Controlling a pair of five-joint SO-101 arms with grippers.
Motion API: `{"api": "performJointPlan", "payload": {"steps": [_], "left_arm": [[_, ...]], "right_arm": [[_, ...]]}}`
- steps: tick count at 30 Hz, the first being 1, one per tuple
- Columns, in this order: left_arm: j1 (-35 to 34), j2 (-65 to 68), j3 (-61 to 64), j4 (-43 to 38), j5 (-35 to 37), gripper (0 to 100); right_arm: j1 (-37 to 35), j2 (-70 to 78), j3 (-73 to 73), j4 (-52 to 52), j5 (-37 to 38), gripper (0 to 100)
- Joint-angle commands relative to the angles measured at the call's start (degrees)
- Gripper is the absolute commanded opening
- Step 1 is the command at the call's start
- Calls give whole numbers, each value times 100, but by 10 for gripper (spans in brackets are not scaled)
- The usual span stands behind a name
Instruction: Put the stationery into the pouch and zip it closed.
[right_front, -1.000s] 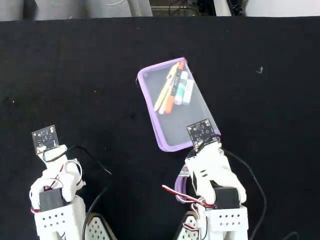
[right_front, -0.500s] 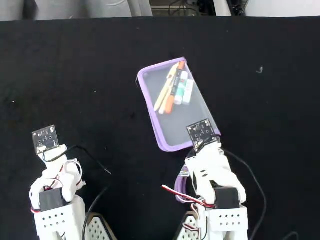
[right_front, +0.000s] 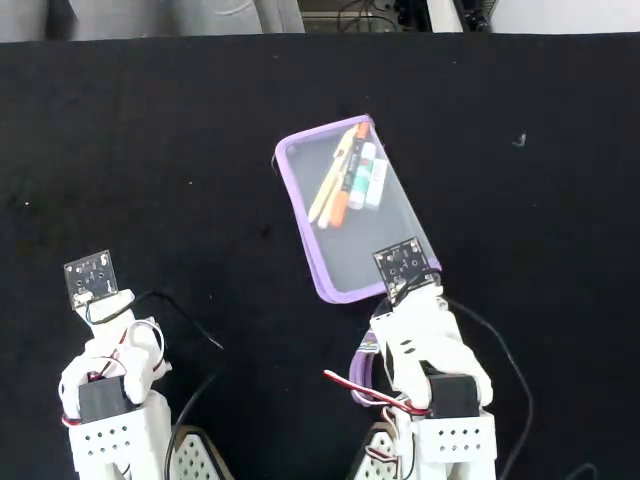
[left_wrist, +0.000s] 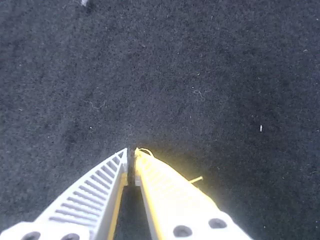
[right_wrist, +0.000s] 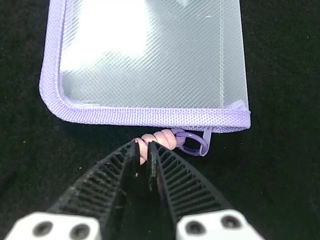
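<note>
My left claw (left_wrist: 131, 152): tips together, empty, near front-left corner of black worktop (right_front: 180, 150), open room around. Mid-worktop: clear purple-edged zip pouch (right_front: 365, 235), pens and markers (right_front: 345, 180) inside, near corner hidden under my wrist. My right claw (right_wrist: 142, 148) pinches pink knotted zip cord (right_wrist: 160, 138).

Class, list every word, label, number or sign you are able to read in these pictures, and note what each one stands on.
No text is legible in any view.
Stationery inside the pouch: dark markings on the barrels, too small to read.
Square boards on the arms' wrists: small dots, no readable characters.
Pull cord pinched in the right end effector: no print.
</note>
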Motion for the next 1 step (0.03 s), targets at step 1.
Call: {"api": "performJointPlan", "payload": {"steps": [1], "left_arm": [[-31,-18,145,18,53,30]], "right_arm": [[-26,-470,-13,26,0,33]]}}
